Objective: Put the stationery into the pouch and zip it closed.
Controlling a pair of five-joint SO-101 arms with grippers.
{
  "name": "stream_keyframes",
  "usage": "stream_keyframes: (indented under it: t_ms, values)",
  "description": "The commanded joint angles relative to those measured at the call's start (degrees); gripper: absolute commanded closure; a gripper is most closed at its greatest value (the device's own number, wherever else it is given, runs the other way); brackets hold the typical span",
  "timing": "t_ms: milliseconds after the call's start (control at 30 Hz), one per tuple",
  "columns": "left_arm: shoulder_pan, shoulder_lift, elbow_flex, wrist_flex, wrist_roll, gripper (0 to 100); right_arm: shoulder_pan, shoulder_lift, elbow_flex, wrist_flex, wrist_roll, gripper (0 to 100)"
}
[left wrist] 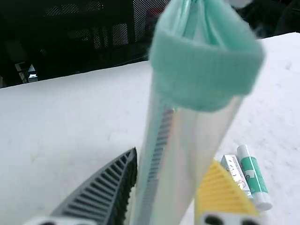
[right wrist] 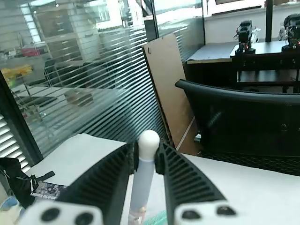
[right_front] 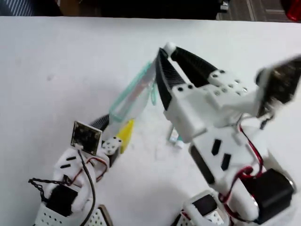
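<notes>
A clear pouch (right_front: 134, 96) with teal trim is lifted off the white table, and my left gripper (right_front: 114, 128) is shut on its lower end between a black finger and a yellow one. In the left wrist view the pouch (left wrist: 187, 131) rises from the left gripper (left wrist: 173, 161) to a teal loop (left wrist: 206, 70) at its far end. Right at that far end, my right gripper (right_front: 165, 51) is shut on a white pen (right_front: 168, 47). The right wrist view has the pen (right wrist: 143, 187) upright in the gripper (right wrist: 146, 150), round cap up.
A green-and-white glue stick (left wrist: 252, 176) and a small eraser (left wrist: 232, 168) lie side by side on the table beside the pouch, under the right arm (right_front: 175, 137). The table's far edge (right_front: 94, 17) runs along the back. The left half of the table is bare.
</notes>
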Motion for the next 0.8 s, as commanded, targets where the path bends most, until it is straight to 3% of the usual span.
stream_keyframes:
  t_ms: [0,433,667,767]
  values:
    - [0.8,0.0,0.0,-0.4,-0.6,80,-0.7,1.8,-2.0,-2.0,0.1,98.2]
    - [0.8,0.0,0.0,-0.4,-0.6,80,-0.7,10.7,1.8,0.2,0.2,97.9]
    - [0.8,0.0,0.0,-0.4,-0.6,80,-0.7,10.8,2.3,3.0,5.3,75.2]
    - [0.8,0.0,0.0,-0.4,-0.6,80,-0.7,10.8,2.4,3.0,6.7,74.5]
